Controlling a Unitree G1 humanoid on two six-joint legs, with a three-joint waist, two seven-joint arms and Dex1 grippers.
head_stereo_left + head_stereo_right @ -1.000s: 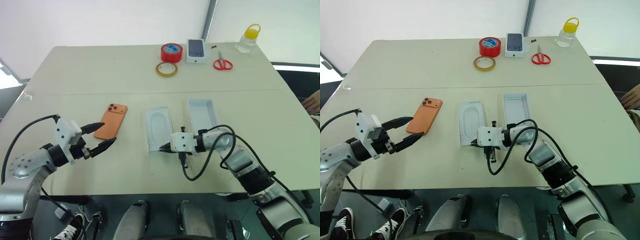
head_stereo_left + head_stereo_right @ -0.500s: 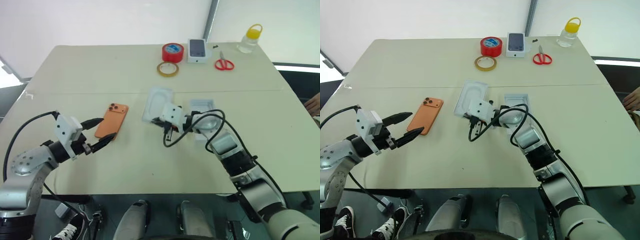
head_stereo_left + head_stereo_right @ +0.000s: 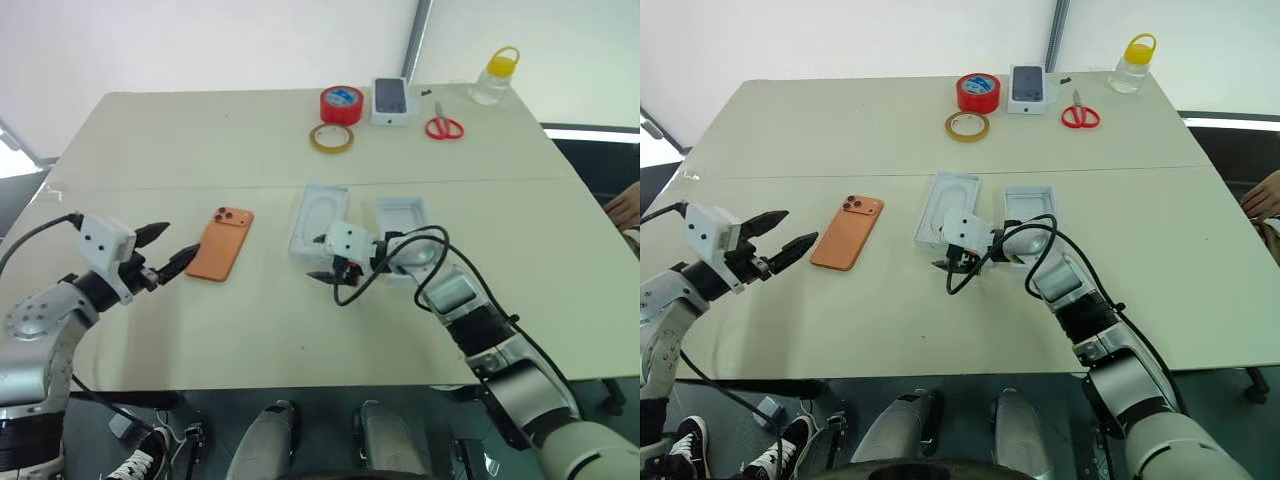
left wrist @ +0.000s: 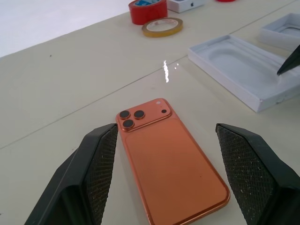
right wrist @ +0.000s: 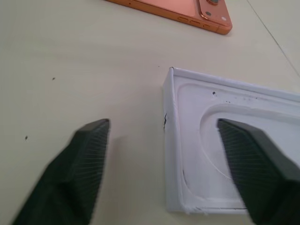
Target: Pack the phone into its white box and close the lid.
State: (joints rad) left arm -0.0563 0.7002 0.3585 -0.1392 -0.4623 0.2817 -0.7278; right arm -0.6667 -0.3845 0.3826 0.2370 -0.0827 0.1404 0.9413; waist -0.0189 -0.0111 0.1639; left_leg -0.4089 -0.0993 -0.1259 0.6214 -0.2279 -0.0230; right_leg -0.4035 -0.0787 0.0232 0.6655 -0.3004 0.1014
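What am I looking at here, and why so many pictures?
It is one moment seen by four cameras on a two-armed robot. Two look down from its head; one sits on each wrist, looking along that gripper's black fingers. On the table lie an orange phone, a white insert with an oval recess and a white box. At the far edge are red tape, a tape ring, a small boxed phone, scissors and a bottle. The left gripper is open beside the phone; the right gripper is open at the insert. Nothing is held.
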